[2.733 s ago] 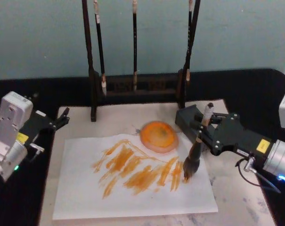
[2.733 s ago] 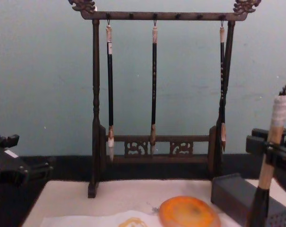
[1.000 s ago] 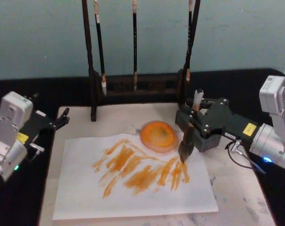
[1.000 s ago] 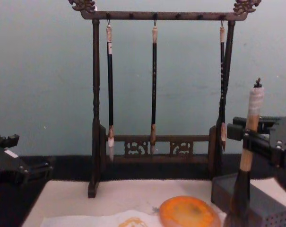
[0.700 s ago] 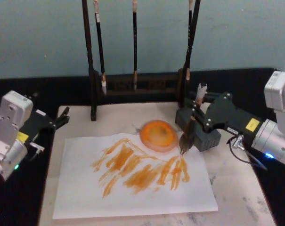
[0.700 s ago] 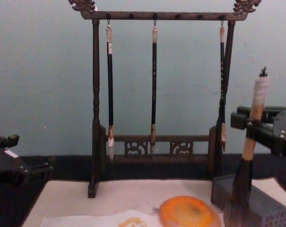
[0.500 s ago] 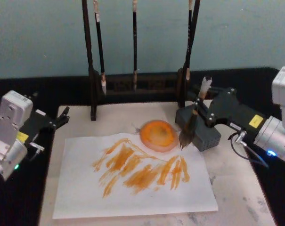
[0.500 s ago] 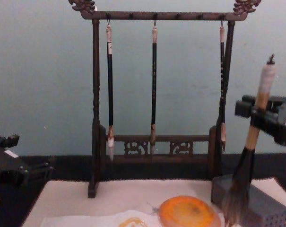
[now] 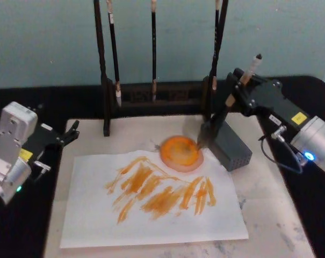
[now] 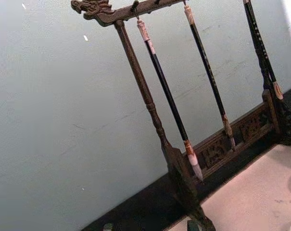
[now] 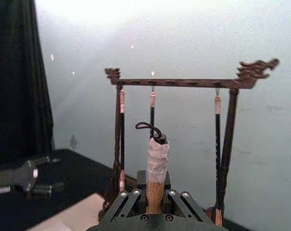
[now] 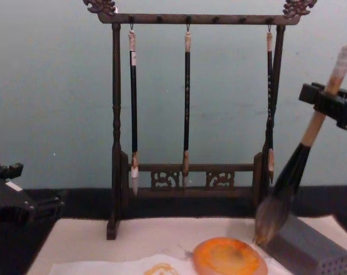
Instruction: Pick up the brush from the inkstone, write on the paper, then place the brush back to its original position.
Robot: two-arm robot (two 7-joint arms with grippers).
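My right gripper is shut on the brush, on its tan handle, and holds it raised and tilted. The white end and loop point up and to the right. In the chest view the grey bristles hang just over the right rim of the orange inkstone; I cannot tell whether they touch. In the head view the inkstone lies at the far edge of the paper, which carries several orange strokes. The right wrist view shows the handle between the fingers. My left gripper rests open at the table's left.
A dark wooden rack with three thin hanging brushes stands behind the inkstone. A grey block with small holes sits right of the inkstone, under the brush. Everything lies on a cream mat on black cloth.
My right gripper lifted the brush off the paper's right side, carried it up and back, and tilted it. The bristles now sit by the inkstone's right rim. The left arm stayed still.
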